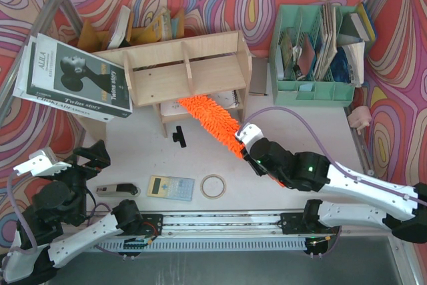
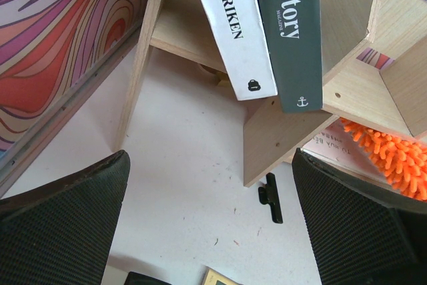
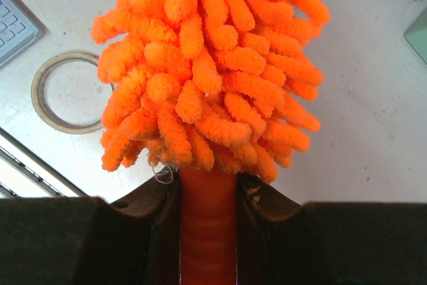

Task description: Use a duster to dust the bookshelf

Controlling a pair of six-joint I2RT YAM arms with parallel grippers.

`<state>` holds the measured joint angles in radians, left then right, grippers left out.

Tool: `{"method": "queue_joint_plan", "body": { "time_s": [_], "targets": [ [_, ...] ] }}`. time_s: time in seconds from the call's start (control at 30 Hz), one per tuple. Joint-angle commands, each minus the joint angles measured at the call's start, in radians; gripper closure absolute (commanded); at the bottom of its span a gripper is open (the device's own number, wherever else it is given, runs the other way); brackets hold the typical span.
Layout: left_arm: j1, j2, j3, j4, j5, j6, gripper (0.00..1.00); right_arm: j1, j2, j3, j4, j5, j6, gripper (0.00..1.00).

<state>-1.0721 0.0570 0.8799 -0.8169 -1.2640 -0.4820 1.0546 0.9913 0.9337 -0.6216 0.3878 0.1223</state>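
The pale-wood bookshelf stands at the back middle of the table. The duster's fluffy orange head lies slanted at the shelf's front, its far end reaching under the lower tier. My right gripper is shut on the duster's smooth orange handle, just behind the fluffy head. My left gripper hangs open over the table's front left, nothing between its black fingers. In the left wrist view a shelf side panel and a bit of the duster show ahead.
Large books lean off the shelf's left end. A mint-green organiser with papers stands back right. A black clip, a calculator, a tape ring and a small grey tool lie in front.
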Motion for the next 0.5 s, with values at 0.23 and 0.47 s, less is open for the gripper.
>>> {"method": "queue_joint_plan", "body": {
  "time_s": [0.23, 0.47],
  "targets": [
    [-0.003, -0.011, -0.007, 0.007, 0.004, 0.011, 0.01, 0.002, -0.119, 0.008, -0.102, 0.186, 0.112, 1.00],
    [-0.003, -0.010, -0.009, 0.012, 0.006, 0.014, 0.02, 0.002, -0.064, 0.035, -0.021, 0.084, 0.047, 1.00]
  ]
}}
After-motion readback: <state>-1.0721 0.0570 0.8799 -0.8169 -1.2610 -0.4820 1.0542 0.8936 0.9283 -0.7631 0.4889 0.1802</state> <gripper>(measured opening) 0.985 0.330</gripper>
